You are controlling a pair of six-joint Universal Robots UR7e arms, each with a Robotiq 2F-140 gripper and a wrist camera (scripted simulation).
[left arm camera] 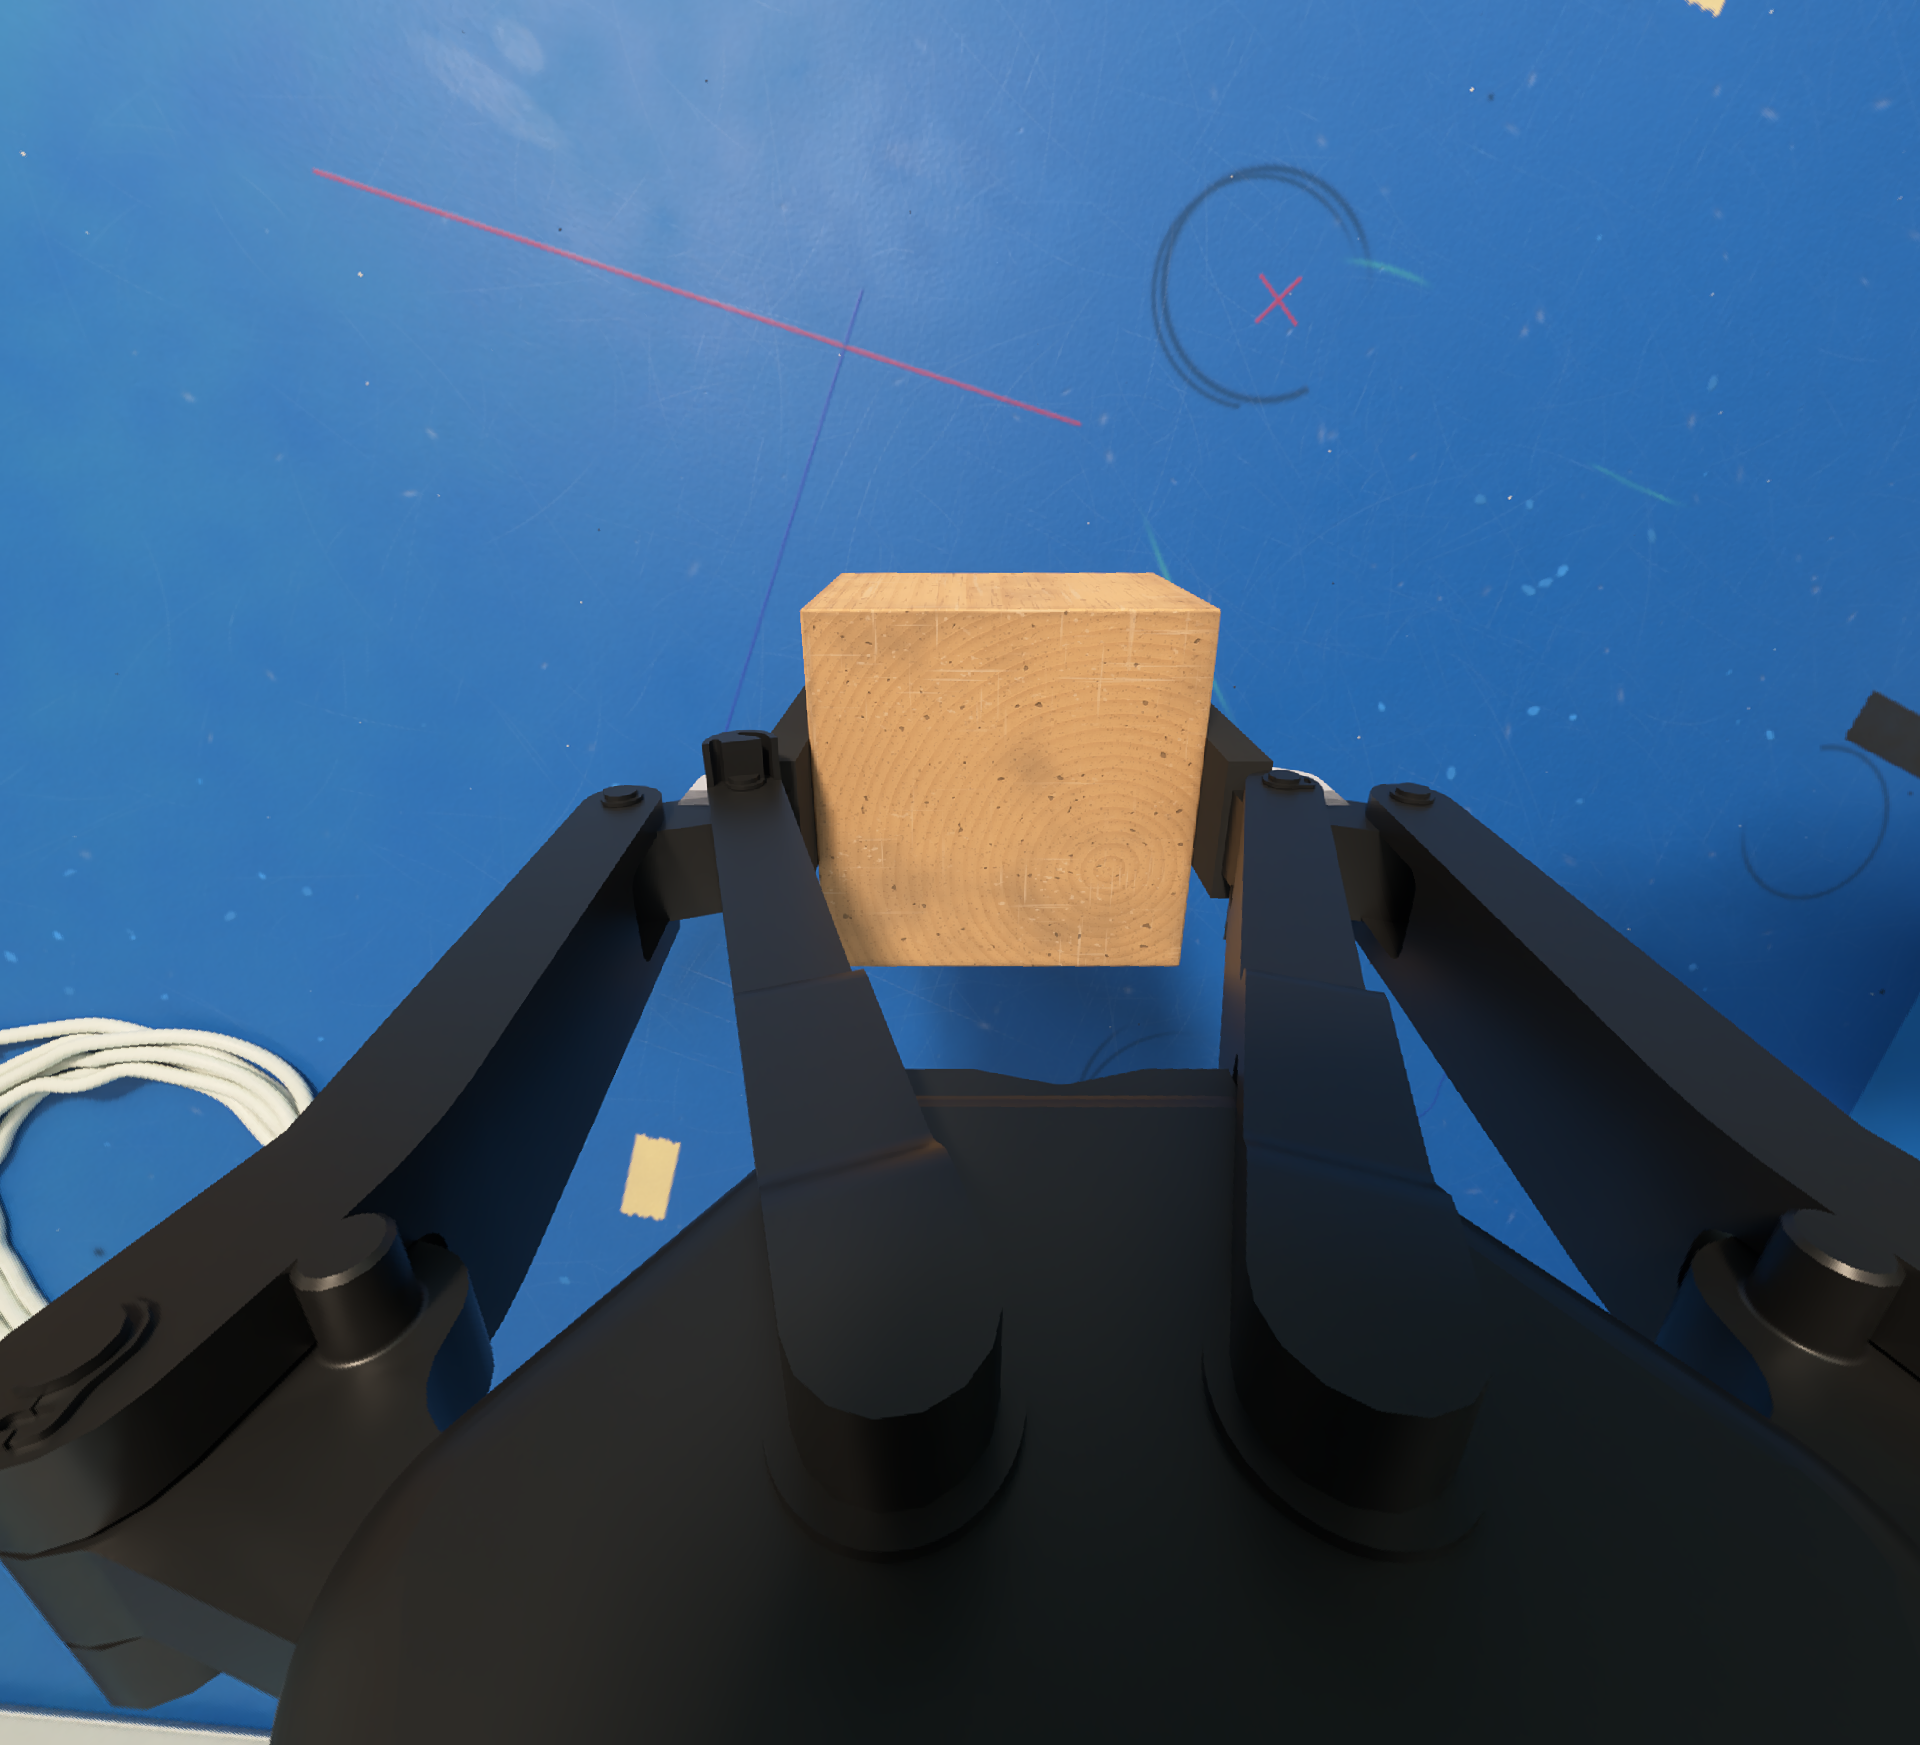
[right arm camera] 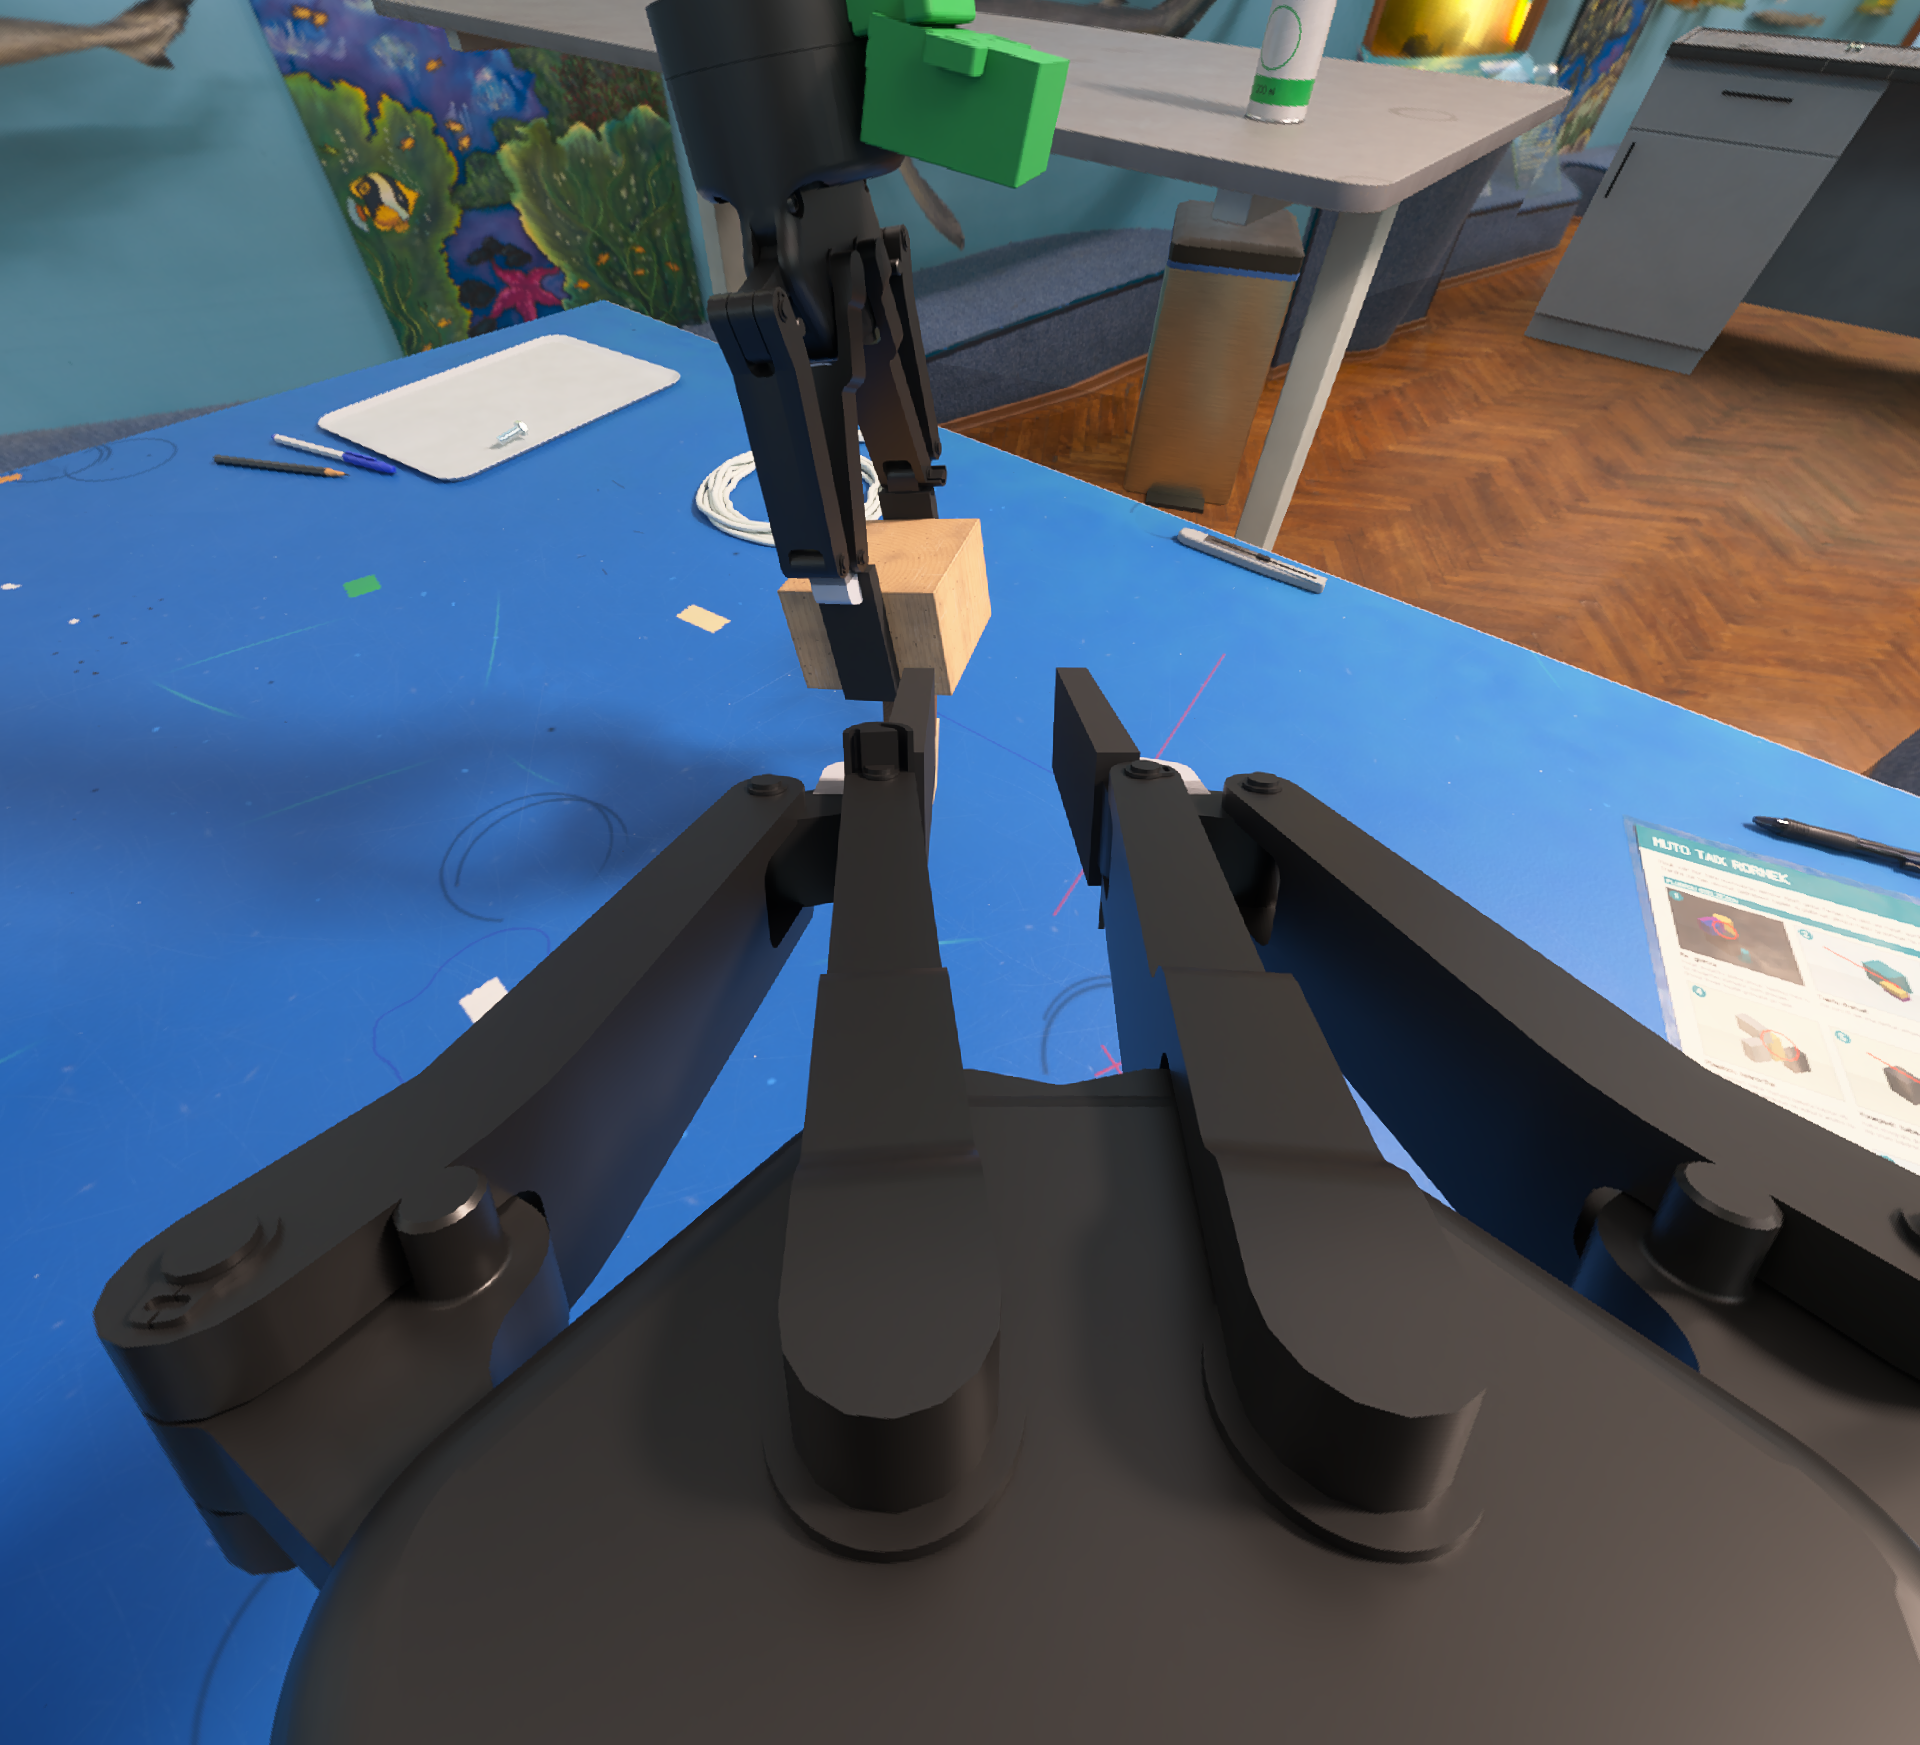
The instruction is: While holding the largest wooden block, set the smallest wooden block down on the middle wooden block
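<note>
My left gripper (left arm camera: 1010,745) is shut on a large wooden block (left arm camera: 1003,781), one finger on each side face, and holds it above the blue table (left arm camera: 520,552). In the right wrist view the same gripper (right arm camera: 868,625) hangs down from its arm with the block (right arm camera: 935,594) clear of the table. My right gripper (right arm camera: 997,729) is open and empty, low over the table just in front of the held block. A thin tan sliver (right arm camera: 932,745) shows behind its left finger; I cannot tell what it is. No other wooden block is clearly visible.
A white cable coil (right arm camera: 727,500) lies behind the left gripper and also shows in the left wrist view (left arm camera: 114,1072). A white tray (right arm camera: 499,402) with a screw and two pens sits far left. A printed sheet (right arm camera: 1787,968) and a pen (right arm camera: 1839,838) lie right, near the table edge.
</note>
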